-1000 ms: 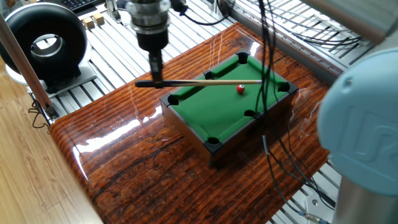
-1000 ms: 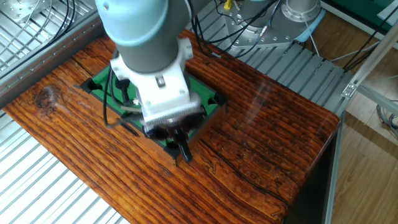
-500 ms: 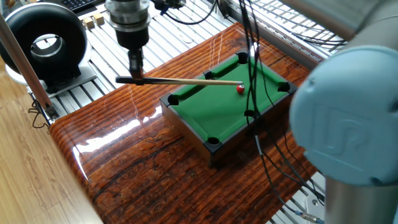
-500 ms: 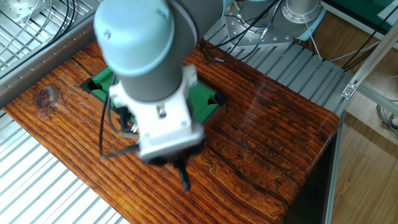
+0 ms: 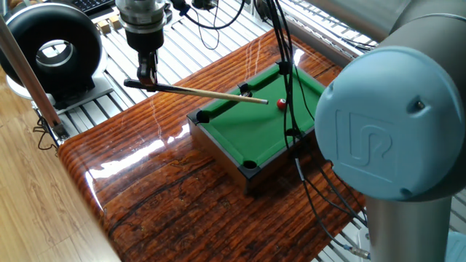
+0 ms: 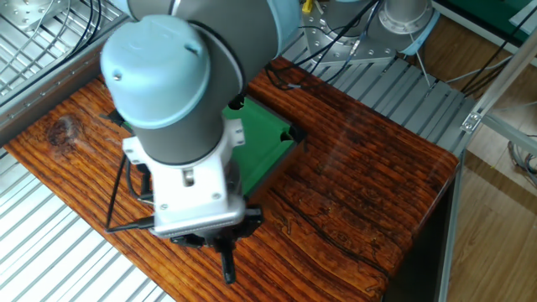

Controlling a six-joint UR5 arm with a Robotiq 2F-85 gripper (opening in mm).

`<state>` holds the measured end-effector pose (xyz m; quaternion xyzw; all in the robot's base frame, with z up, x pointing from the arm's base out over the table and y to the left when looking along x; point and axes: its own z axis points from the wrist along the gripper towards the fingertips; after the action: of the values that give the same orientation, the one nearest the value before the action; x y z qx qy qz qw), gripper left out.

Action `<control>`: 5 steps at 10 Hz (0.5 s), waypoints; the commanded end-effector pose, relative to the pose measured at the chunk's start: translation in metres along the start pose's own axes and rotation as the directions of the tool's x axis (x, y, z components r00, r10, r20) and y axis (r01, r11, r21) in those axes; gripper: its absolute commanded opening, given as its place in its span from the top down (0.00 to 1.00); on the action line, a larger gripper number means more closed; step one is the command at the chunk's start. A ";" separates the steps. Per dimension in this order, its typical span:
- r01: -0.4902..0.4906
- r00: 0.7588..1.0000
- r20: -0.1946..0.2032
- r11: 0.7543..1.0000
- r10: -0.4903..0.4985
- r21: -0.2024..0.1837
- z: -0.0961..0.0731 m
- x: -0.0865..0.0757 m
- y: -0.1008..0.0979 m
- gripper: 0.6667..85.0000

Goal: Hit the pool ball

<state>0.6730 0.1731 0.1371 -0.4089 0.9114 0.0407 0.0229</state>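
A tiny glossy red pool ball [image 5: 281,104] lies on the green felt of a small toy pool table [image 5: 256,128]. My gripper [image 5: 145,78] is shut on the dark butt of a thin wooden cue stick [image 5: 211,93] that slopes down to the right. The cue tip [image 5: 265,102] hangs just left of the ball, a small gap apart. In the other fixed view the arm hides the ball and most of the pool table [image 6: 267,149]; the gripper [image 6: 226,267] shows only as dark fingers below the wrist.
The pool table sits on a glossy wood-grain tabletop [image 5: 167,182]. A black ring-shaped device [image 5: 52,51] stands at the far left on slatted metal. Black cables [image 5: 291,87] hang over the pool table. The arm's large blue-grey joint [image 5: 386,138] blocks the right side.
My gripper has pulled back to the left with the cue. The cue tip has withdrawn from past the ball to just left of it, and the cue now tilts downward. The ball has not moved.
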 end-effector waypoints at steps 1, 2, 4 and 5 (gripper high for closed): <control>-0.025 1.000 0.007 1.000 0.025 0.005 0.003 0.001 -0.011 1.00; -0.002 1.000 0.005 1.000 0.002 0.004 0.005 0.005 -0.013 1.00; 0.038 0.999 0.001 0.999 -0.038 0.017 0.004 0.008 -0.016 1.00; 0.053 0.999 -0.006 0.998 -0.053 0.018 0.006 0.010 -0.018 1.00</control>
<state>0.6783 0.1584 0.1308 -0.4206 0.9064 0.0317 0.0237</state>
